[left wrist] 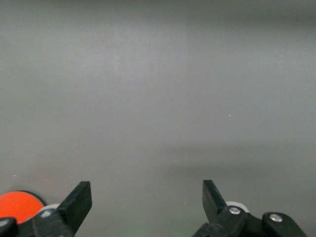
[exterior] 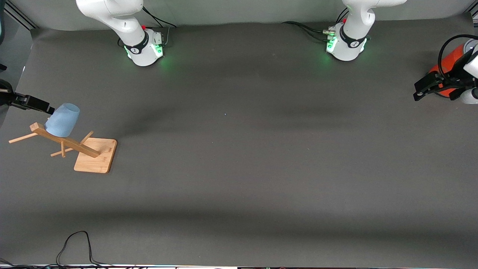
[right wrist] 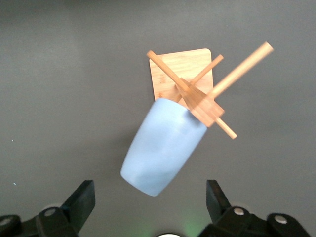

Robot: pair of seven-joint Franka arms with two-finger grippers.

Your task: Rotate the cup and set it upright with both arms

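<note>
We find no brand, label or writing that we can read on anything here; the cup [exterior: 63, 120] is plain pale blue and unmarked.

We count one cup, one wooden rack [exterior: 71, 145] and four arms. The cup hangs mouth-down and tilted on a peg of the rack, which stands on its square wooden base [exterior: 95, 160] toward the right arm's end of the table [exterior: 239, 168]. We count several thin pegs crossing the rack's post, though the exact number is hard to tell.

The front view shows the right tool [exterior: 47, 108] just beside the cup's rounded bottom, but not how its fingers stand. The right wrist view settles that: the right tool [right wrist: 150, 205] has its fingers spread wide apart, with the cup [right wrist: 163, 147] between and ahead of them, no finger touching it. That view also shows the rack [right wrist: 200, 98] end-on, its pegs fanning out over the base [right wrist: 180, 71].

The left tool [exterior: 429, 86] waits at the left arm's end of the table, next to an orange-red part of its own arm [exterior: 446, 63]. The left wrist view shows the left tool [left wrist: 146, 200] with fingers wide apart over bare table, holding nothing, and only a sliver of that orange-red part [left wrist: 17, 205] at the edge.

A black cable [exterior: 76, 246] loops at the table edge nearest the front camera.
</note>
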